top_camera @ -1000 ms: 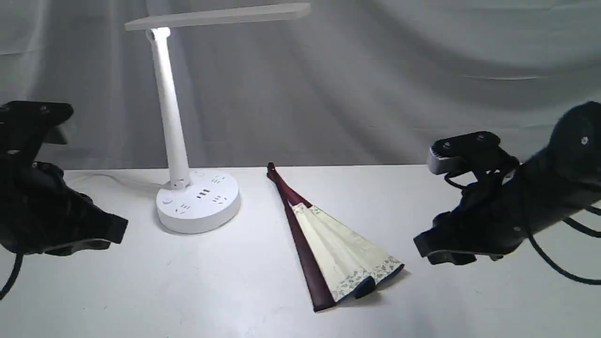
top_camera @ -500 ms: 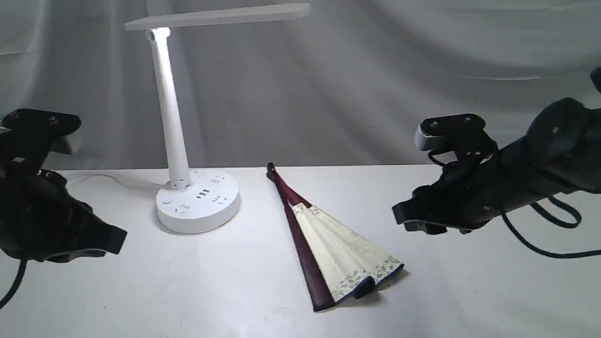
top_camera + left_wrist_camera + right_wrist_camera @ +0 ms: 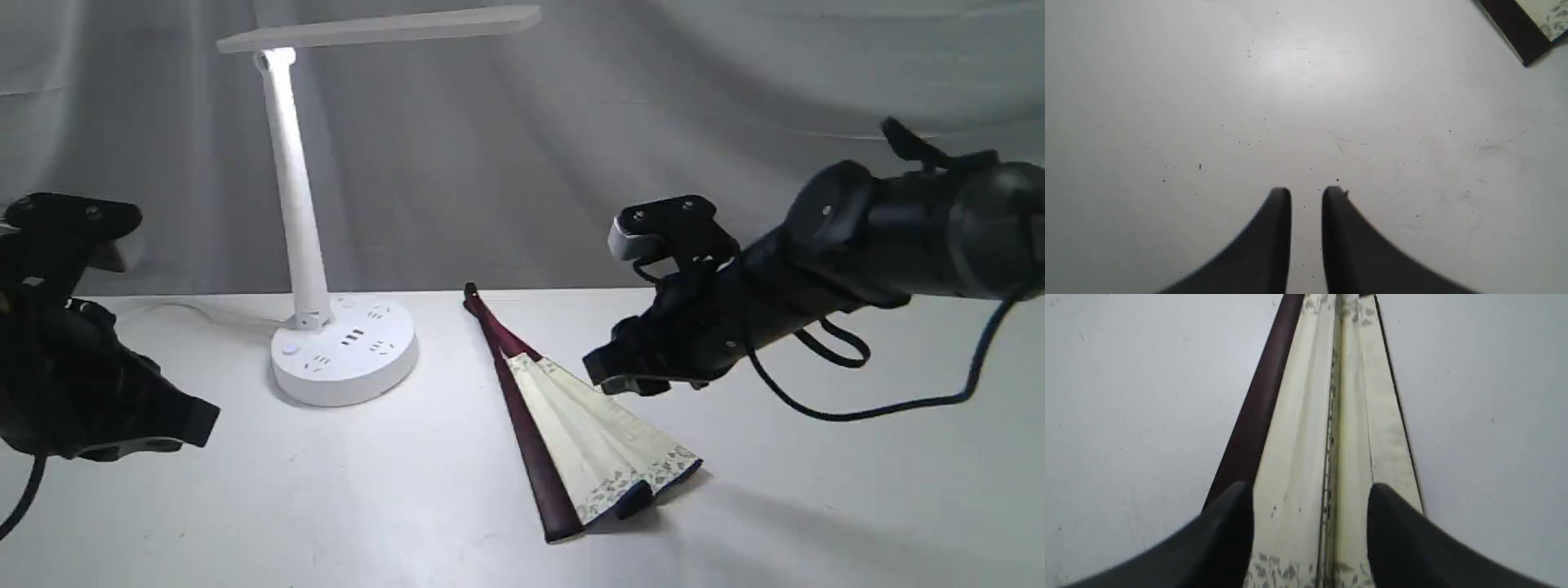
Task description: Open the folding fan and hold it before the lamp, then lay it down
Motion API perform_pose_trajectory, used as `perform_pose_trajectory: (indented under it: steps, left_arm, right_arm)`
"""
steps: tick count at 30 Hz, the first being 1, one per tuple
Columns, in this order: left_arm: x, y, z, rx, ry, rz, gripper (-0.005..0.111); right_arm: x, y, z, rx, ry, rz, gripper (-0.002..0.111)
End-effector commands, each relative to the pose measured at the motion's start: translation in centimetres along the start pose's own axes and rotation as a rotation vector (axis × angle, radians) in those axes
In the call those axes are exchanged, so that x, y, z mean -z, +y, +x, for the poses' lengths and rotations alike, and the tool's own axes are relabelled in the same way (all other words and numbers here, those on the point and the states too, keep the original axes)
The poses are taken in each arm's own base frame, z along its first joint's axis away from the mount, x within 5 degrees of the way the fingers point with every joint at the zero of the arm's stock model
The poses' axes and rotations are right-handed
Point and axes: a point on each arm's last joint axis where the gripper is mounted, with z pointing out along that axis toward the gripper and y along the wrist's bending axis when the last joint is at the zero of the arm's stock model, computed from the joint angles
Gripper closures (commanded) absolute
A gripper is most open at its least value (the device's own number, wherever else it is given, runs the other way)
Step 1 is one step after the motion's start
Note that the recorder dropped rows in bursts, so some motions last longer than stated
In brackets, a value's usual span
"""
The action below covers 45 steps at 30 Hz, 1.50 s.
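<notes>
Count: 1 fan (image 3: 584, 425), 1 lamp (image 3: 298, 212), 2 grippers w/ 2 fingers each, all on or over 1 white table (image 3: 367, 506). 1 grey cloth (image 3: 735, 122) hangs behind.

R gripper (image 3: 604, 380): part open, holds nothing. It hangs over the fan's paper, nr the wide end w/ the speckled border. Can't tell from ext. view whether it touches the paper. In R wrist view its 2 fingers (image 3: 1229, 531) stand well apart w/ the fan (image 3: 1298, 437) running btwn them. Cream pleats fill the gap, 1 maroon guard passes under one finger, and 1 thin dark edge runs by the other. R arm (image 3: 898, 229) reaches in across the table to get there.

Fan: lies flat on the table, only part open, a narrow wedge. Pivot end points to the cloth, speckled border end to the ext. camera. It is right below R gripper and well apart from L gripper.

L gripper (image 3: 200, 420): nearly closed, 1 thin slit btwn its 2 fingers (image 3: 1274, 237), nothing in it. It sits well above the table. Only 1 corner of the fan (image 3: 1521, 28) shows in L wrist view, well ahead of the fingertips and off to one side.

Lamp: upright btwn the 2 grippers, beyond the fan from R gripper, nearer L gripper, apart from both. It has 1 round base w/ socket slots, 1 stem and 1 bar head. Looks lit, w/ a bright patch at the stem top.
</notes>
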Motion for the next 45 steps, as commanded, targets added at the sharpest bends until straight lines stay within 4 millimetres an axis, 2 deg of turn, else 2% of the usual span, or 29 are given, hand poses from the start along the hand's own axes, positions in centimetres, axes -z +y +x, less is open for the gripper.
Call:
perform_pose_trajectory:
  steps: [1,4,9,17,21,38,45]
  left_arm:
    - [0.1,-0.2,-0.1,-0.016,-0.001,0.0,0.093]
    - [0.1,-0.2,-0.1,-0.008,-0.001,0.0,0.093]
    - [0.1,-0.2,-0.1,-0.008,0.001,0.001,0.093]
    - [0.1,-0.2,-0.1,-0.008,0.001,0.001,0.093]
    - [0.1,-0.2,-0.1,-0.008,0.001,0.001,0.093]
    - [0.1,-0.2,-0.1,-0.006,0.001,0.001,0.093]
    - [0.1,-0.2,-0.1,-0.008,0.001,0.001,0.093]
  right_arm:
    - [-0.6,0.3,-1.2,0.034,-0.003,-0.016,0.06]
    - [-2.1,1.1,-1.5,0.067,-0.002,-0.023,0.053]
    - [-4.5,3.0,-1.4,0.197,0.01,0.006,0.053]
    - [-7.1,1.9,-0.7,0.161,-0.028,0.084,0.053]
    - [-8.0,1.6,0.0,0.211,0.004,0.09,0.053]
    - [-9.6,1.1,1.3,0.228,0.046,0.097,0.053]
    - [-9.7,1.0,1.7,0.292,0.09,0.101,0.062]
